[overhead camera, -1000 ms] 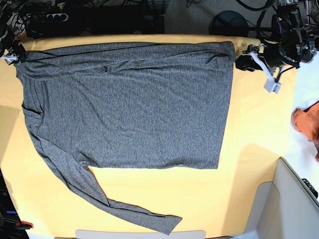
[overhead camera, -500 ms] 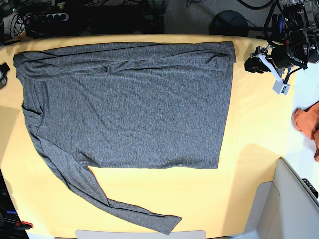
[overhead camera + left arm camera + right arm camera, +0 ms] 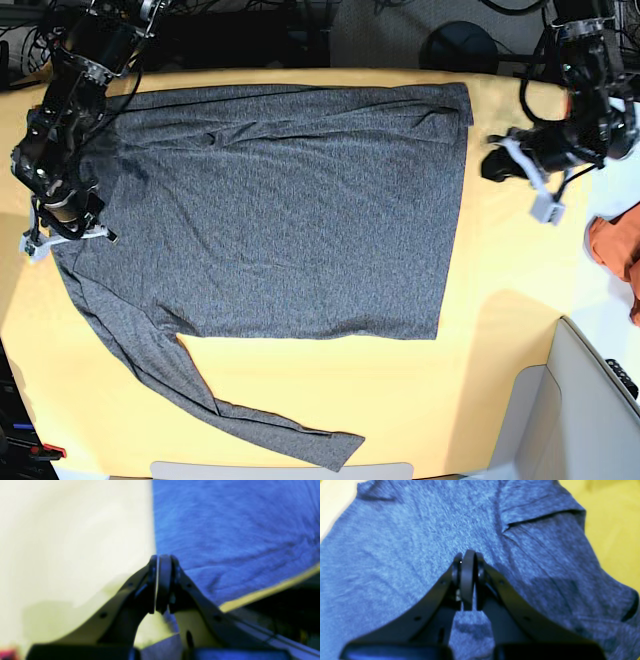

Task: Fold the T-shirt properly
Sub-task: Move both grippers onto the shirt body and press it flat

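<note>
Presently, your T-shirt [image 3: 270,210] lies spread flat across the yellow surface [image 3: 500,300], its straight hem edge running down the right side of the base view and its shoulder end toward that view's left. One long sleeve [image 3: 200,390] trails from the lower left corner diagonally to the near edge of the surface, its cuff close to the bottom of the base view. A fold runs along the far edge of the body, with shallow wrinkles beside it. Your right pincer [image 3: 65,232] sits over the shoulder end of the shirt at the left of the base view; its wrist view shows the jaws pressed together with no fabric between them, the grey knit [image 3: 420,542] filling the frame beneath. Your left pincer [image 3: 497,160] stands over bare yellow just beside the hem near the far right corner of the shirt, apart from the cloth; in its wrist view the jaws are likewise closed on nothing, with the shirt edge [image 3: 225,530] to one side. An orange cloth [image 3: 615,250] lies off the surface at the right.
</note>
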Controlling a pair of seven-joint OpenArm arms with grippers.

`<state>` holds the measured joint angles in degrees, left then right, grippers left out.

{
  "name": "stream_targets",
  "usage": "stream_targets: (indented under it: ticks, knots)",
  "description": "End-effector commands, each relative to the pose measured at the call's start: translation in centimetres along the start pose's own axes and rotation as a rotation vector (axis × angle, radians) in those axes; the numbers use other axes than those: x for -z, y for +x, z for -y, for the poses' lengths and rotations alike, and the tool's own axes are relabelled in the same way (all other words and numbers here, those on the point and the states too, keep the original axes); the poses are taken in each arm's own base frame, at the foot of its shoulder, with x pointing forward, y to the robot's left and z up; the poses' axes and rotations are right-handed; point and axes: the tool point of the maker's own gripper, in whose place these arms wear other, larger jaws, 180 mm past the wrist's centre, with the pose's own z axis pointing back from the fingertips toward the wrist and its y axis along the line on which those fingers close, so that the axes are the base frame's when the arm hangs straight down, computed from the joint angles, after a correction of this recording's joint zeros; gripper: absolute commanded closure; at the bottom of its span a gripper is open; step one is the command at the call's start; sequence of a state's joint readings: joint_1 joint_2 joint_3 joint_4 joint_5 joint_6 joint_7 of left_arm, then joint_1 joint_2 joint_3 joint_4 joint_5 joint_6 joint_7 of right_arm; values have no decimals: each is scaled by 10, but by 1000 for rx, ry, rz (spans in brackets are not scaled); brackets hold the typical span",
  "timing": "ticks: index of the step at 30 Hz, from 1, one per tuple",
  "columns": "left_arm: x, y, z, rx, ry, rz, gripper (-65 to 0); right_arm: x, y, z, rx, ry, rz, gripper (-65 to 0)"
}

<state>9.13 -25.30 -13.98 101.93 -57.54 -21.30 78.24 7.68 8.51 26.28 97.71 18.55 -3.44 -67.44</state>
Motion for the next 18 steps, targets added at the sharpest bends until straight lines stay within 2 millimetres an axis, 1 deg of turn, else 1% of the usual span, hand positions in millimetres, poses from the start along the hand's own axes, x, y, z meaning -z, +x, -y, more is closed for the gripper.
stream_targets:
  ticks: [1, 4, 7, 9, 10, 13, 15, 18]
  knots:
    - [3, 8, 12, 45, -31, 0, -6, -1, 19, 0, -32, -17, 65, 0]
    - [18, 12, 36, 102, -92, -20, -6, 8, 21, 4, -94, -79, 94, 0]
    - [25, 19, 49, 105, -126, 3, -6, 14, 14, 9, -109, -103, 71, 0]
    - [28, 19, 48, 97, -128, 8, -7, 19, 8, 14, -105, -115, 48, 0]
    - [31, 16, 48, 90, -134, -5, -7, 21, 7, 15, -103, -117, 41, 0]
    - [44, 16, 46, 68, -151, -26, -7, 32, 1, 21, -97, -127, 26, 0]
    - [53, 7, 40, 26, -155, -50, -7, 41, -6, 26, -93, -136, 15, 0]
    - [63, -3, 33, -17, -158, -67, -7, 48, -8, 37, -106, -159, 10, 0]
